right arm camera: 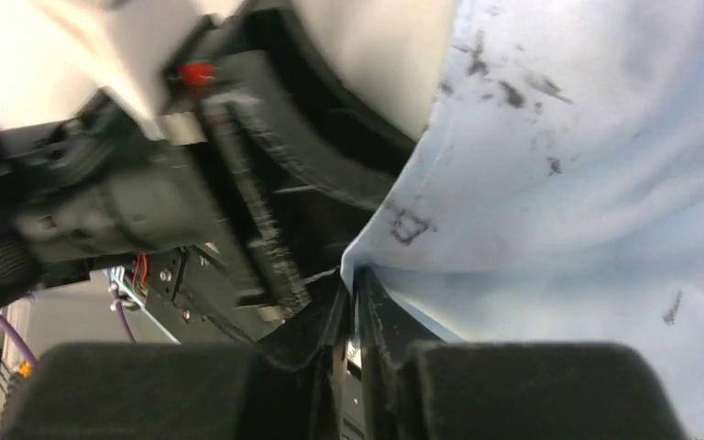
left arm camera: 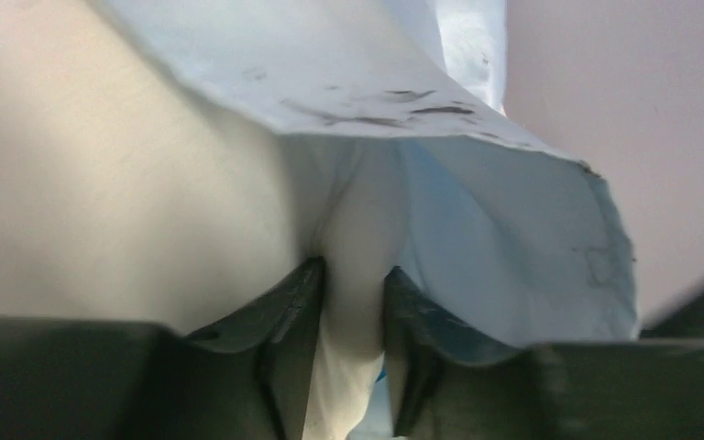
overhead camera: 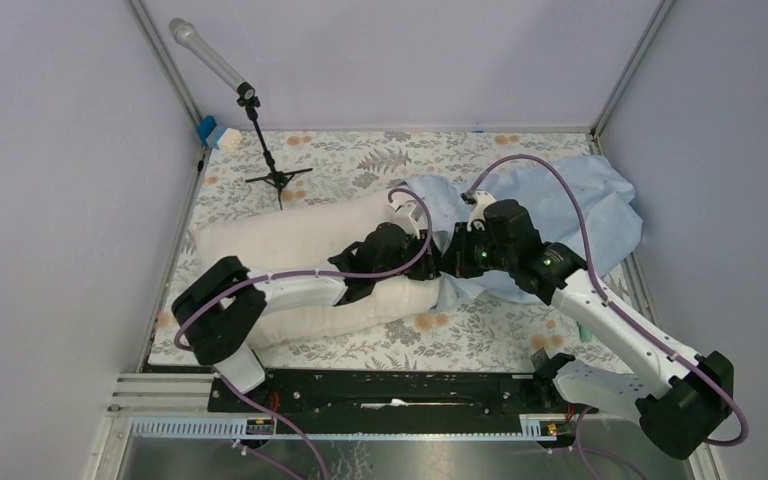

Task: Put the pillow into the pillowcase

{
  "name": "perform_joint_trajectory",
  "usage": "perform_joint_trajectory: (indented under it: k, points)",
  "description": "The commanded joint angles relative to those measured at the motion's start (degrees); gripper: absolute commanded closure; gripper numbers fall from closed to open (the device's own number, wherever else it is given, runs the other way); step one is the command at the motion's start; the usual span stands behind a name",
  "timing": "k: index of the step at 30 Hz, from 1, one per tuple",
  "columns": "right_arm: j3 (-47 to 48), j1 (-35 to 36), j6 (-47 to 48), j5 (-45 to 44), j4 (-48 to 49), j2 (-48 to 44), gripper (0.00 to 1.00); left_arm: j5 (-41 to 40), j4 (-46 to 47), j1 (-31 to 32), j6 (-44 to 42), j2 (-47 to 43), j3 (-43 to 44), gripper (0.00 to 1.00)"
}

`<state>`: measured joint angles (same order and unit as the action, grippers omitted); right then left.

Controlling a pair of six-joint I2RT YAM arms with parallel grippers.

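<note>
The cream pillow (overhead camera: 295, 255) lies across the left and middle of the table. The light-blue pillowcase (overhead camera: 570, 205) lies wrinkled at the right, its open edge by the pillow's right end. My left gripper (overhead camera: 415, 228) is partly open around a fold of the pillow (left arm camera: 353, 275) at that end, with the pillowcase (left arm camera: 477, 229) draped just over and beyond it. My right gripper (overhead camera: 460, 255) is shut on the pillowcase edge (right arm camera: 367, 261), right next to the left gripper, whose black body fills the left of the right wrist view.
A microphone on a small black tripod (overhead camera: 260, 130) stands at the back left. A blue and white object (overhead camera: 218, 133) sits in the back left corner. The grey floral tablecloth (overhead camera: 360, 150) covers the table, enclosed by walls on three sides.
</note>
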<state>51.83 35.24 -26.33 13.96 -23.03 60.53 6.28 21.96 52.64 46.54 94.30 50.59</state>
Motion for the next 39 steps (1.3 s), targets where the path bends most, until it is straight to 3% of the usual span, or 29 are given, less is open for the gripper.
perform_joint_trajectory:
  k: [1, 4, 14, 19, 24, 28, 31, 33, 36, 39]
  points:
    - [3.45, 0.35, 1.25, -2.4, 1.8, 0.7, 0.79, -4.21, -8.81, 0.28, -0.26, -8.55, -2.48, 0.58]
    - [6.47, 0.34, 1.28, -3.31, 1.65, 0.6, 0.67, -6.05, -12.47, 0.31, -0.28, -15.26, -3.21, 0.54]
    - [16.23, 0.31, 5.89, -11.95, -0.85, 5.51, 0.49, -13.81, -31.87, -0.71, -6.82, -26.37, 3.69, 0.48]
    - [19.19, 0.34, 9.51, -15.98, -0.98, 9.37, 0.4, -15.71, -38.21, -6.79, -9.18, -30.55, 5.62, 0.36]
    - [21.24, 0.28, 12.61, -15.93, 0.51, 18.19, 0.36, -14.99, -41.59, -13.8, -13.69, -28.98, 7.81, 0.1]
    - [23.64, 0.35, 12.39, -18.19, 1.49, 26.17, 0.36, -15.17, -42.38, -16.97, -17.33, -23.34, 9.56, 0.06]
    - [23.73, 0.3, 12.15, -20.95, 1.49, 29.42, 0.4, -13.45, -40.35, -17.4, -17.86, -19.61, 8.46, 0.11]
    - [23.58, 0.34, 11.23, -23.61, 1.22, 30.44, 0.47, -12.28, -38.18, -17.4, -17.45, -17.61, 6.49, 0.22]
    - [23.4, 0.35, 10.42, -29.23, 0.57, 30.33, 0.61, -9.86, -34.44, -17.4, -16.34, -16.86, 2.25, 0.48]
    - [23.91, 0.32, 9.99, -32.18, -0.16, 29.16, 0.71, -8.59, -32.34, -17.42, -15.26, -17.29, -0.38, 0.83]
